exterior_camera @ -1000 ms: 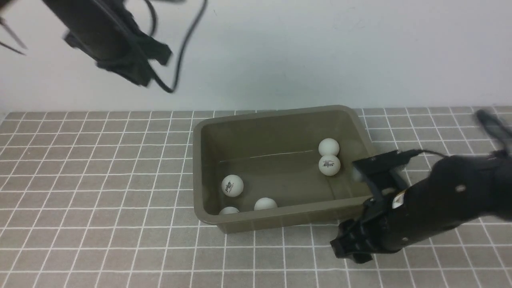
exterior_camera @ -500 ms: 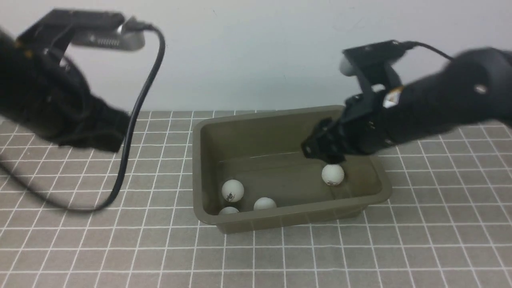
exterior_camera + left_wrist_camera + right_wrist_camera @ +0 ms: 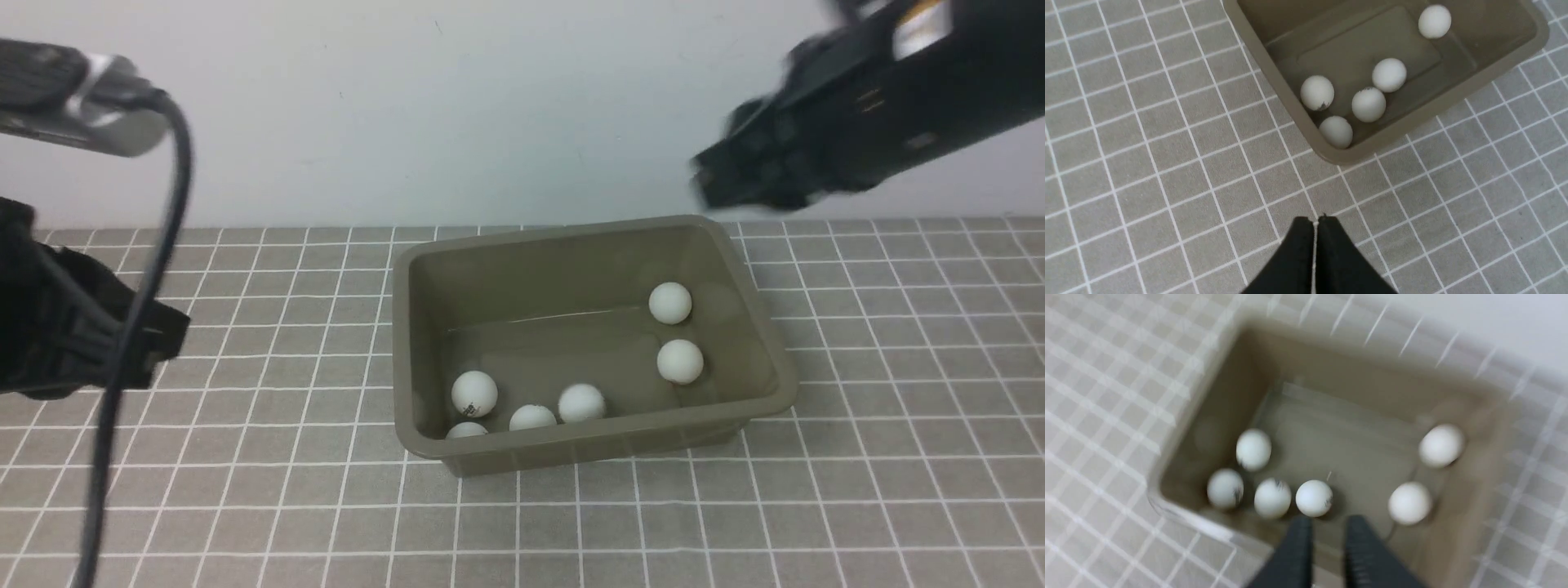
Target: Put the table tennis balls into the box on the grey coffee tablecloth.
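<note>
Right tool (image 3: pixel 1332 522) slightly spread, upper right of front view, left tool (image 3: pixel 1316 223) pressed together: keep your retreat clear of the box (image 3: pixel 596 431).

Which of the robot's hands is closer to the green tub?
Right: the right gripper is rising well above the tub; the left gripper is off to its left.

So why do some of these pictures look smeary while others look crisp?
Front view: right arm motion-smeared, plastic tub sharp. Right wrist view: tub rim and cloth grid streaked. Left wrist view: tub and cloth crisp, pincer soft, probably too close.
</note>
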